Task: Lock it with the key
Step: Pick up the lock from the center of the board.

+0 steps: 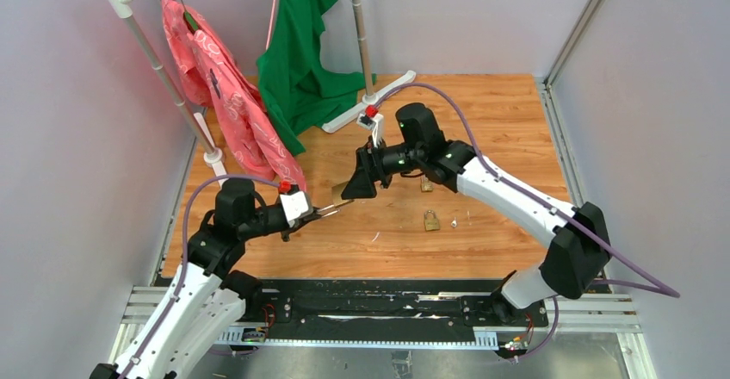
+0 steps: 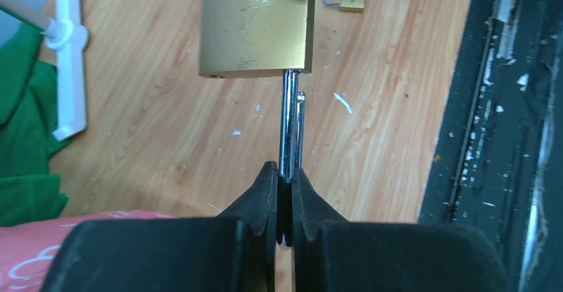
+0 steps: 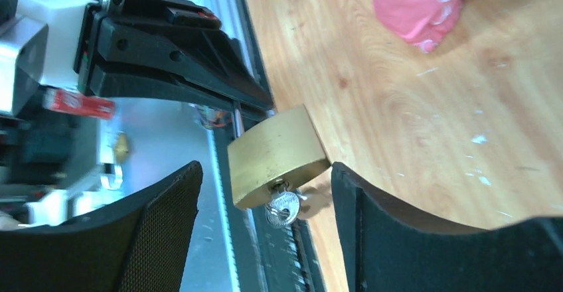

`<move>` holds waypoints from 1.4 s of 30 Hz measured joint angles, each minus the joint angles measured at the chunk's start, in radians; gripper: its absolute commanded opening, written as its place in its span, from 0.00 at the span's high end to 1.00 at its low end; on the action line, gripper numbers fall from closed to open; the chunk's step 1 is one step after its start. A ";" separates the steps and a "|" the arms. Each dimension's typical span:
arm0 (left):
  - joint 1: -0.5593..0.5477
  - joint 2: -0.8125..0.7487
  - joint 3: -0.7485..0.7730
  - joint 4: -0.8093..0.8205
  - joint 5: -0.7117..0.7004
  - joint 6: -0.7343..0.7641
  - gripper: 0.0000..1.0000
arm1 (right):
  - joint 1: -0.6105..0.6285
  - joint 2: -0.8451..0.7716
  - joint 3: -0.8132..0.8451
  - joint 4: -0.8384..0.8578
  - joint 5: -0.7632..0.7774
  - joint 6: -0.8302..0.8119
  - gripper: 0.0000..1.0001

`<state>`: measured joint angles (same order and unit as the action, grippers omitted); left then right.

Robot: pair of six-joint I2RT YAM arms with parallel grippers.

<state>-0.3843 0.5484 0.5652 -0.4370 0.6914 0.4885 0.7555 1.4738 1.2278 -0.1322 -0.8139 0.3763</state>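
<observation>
left claw (image 2: 285,182) pinching padlock (image 2: 257,23) shackle, right claw (image 3: 265,199) spread around key (image 3: 282,207)

No legible text, label, brand or number on any surface in these views.
</observation>
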 measured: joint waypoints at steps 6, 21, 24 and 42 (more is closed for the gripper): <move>0.002 -0.008 -0.003 -0.092 0.048 -0.006 1.00 | -0.015 -0.149 0.027 -0.165 0.055 -0.305 0.24; 0.002 -0.014 -0.003 -0.116 0.095 -0.026 1.00 | 0.082 -0.127 -0.127 -0.072 0.014 -0.557 0.25; 0.002 -0.013 -0.003 -0.119 0.095 -0.025 1.00 | 0.113 -0.096 -0.126 -0.075 0.021 -0.570 0.38; 0.008 -0.014 0.027 -0.070 0.134 -0.114 0.25 | 0.119 -0.081 -0.109 -0.132 0.025 -0.587 1.00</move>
<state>-0.3767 0.5346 0.5926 -0.5072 0.8249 0.3740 0.8749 1.3930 1.1191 -0.2638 -0.7891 -0.2111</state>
